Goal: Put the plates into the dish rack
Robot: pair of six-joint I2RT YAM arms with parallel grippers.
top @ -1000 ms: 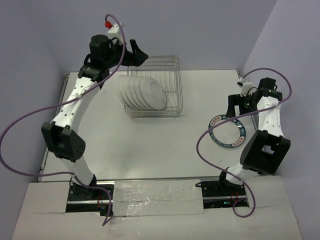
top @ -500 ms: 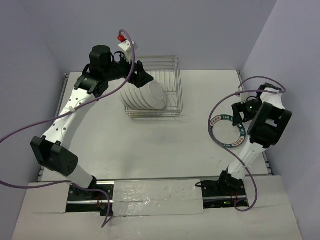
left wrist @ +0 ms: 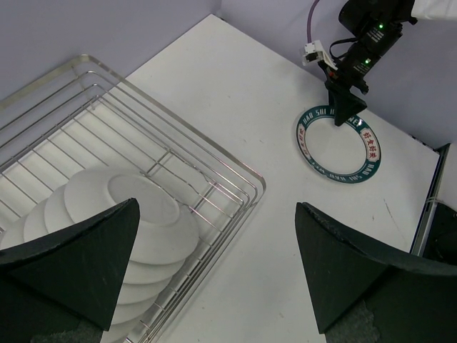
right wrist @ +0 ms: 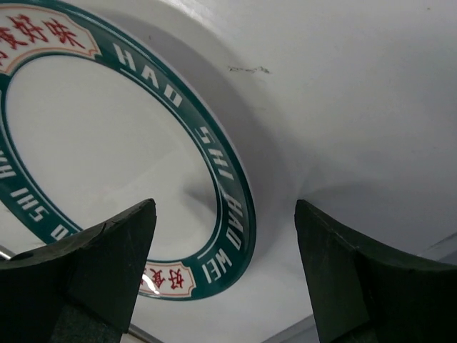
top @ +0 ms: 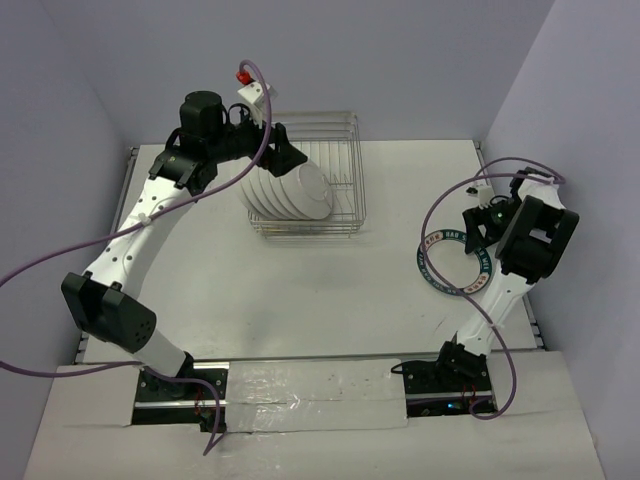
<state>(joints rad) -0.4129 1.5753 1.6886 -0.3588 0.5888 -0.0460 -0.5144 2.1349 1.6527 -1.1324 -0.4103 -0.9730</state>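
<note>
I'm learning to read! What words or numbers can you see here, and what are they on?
"HAO SHI": white letters on the teal rim of the plate on the table.
"WEI": white letters on the same rim, further round.
Red Chinese characters in cream panels on that rim: too blurred to read for sure.
No writing shows on the plates in the rack or on the dish rack.
</note>
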